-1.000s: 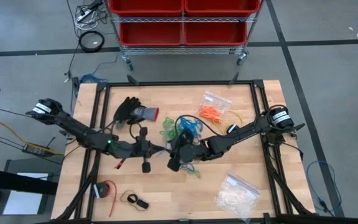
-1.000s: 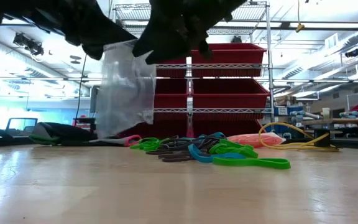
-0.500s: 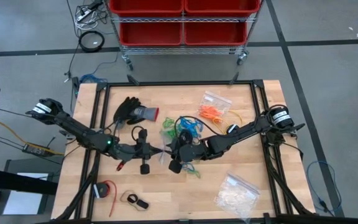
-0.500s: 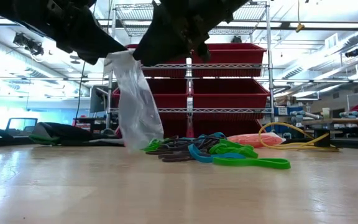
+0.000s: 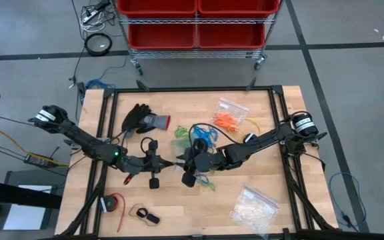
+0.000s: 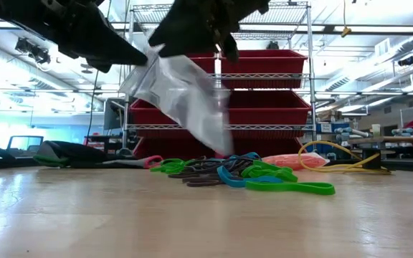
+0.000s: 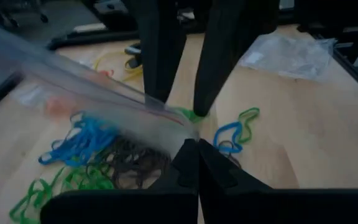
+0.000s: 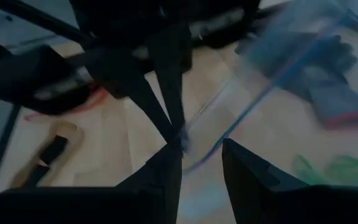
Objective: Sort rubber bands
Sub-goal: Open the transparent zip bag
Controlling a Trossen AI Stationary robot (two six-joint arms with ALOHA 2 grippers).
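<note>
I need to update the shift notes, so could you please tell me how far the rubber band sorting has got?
Early stage. Done: one clear bag of orange bands lies apart. In hand: the left pincer is shut on the rim of an empty clear bag, with the right pincer at the same rim. Left: the mixed pile of green, blue and black rubber bands on the table.

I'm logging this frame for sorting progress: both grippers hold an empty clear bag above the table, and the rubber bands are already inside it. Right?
Not quite. Only the left gripper holds the clear bag above the table, with the right gripper part open at its rim, and the rubber bands are not in it; the low view shows them heaped on the tabletop under the bag.
</note>
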